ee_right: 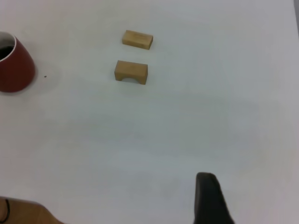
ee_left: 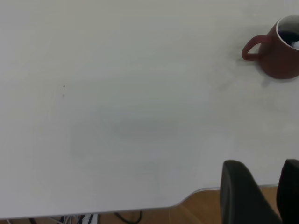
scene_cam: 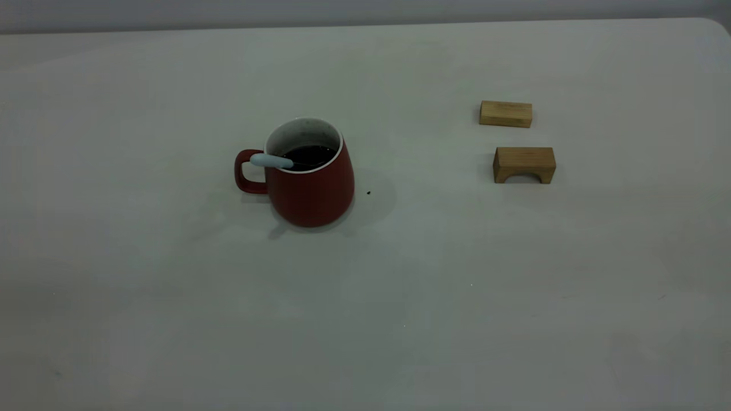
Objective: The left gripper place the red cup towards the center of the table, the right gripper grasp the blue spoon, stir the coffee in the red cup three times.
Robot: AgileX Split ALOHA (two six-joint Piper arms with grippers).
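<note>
The red cup stands upright on the table, left of the middle, its loop handle pointing left. Dark coffee fills it. The blue spoon lies in the cup, its pale handle resting on the rim above the loop handle and its bowl down in the coffee. Neither arm shows in the exterior view. In the left wrist view my left gripper hangs open over the table's near edge, far from the red cup. My right gripper shows one dark finger, well away from the red cup, holding nothing.
Two wooden blocks sit at the right: a flat one and an arch-shaped one in front of it. A tiny dark speck lies beside the cup. Wooden floor shows past the table's rounded edge.
</note>
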